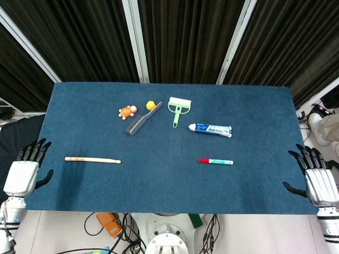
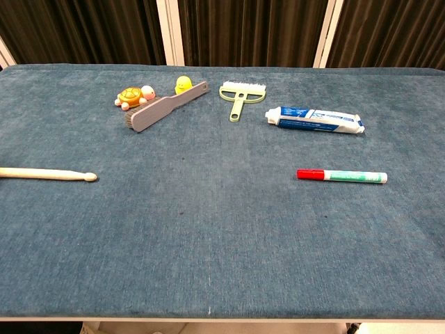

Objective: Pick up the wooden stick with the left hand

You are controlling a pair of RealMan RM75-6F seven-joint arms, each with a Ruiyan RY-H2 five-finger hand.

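The wooden stick (image 1: 92,159) lies flat on the blue table, left of centre, its rounded tip pointing right. In the chest view the wooden stick (image 2: 47,174) runs off the left edge. My left hand (image 1: 24,173) hovers at the table's left edge, a short way left of the stick's blunt end, fingers spread and holding nothing. My right hand (image 1: 317,177) sits at the far right edge, fingers spread and empty. Neither hand shows in the chest view.
A toy turtle (image 1: 127,111), a yellow duck (image 1: 150,105), a grey brush (image 1: 143,118) and a green brush (image 1: 178,109) lie at the back. A toothpaste tube (image 1: 210,129) and a red-capped marker (image 1: 215,161) lie right of centre.
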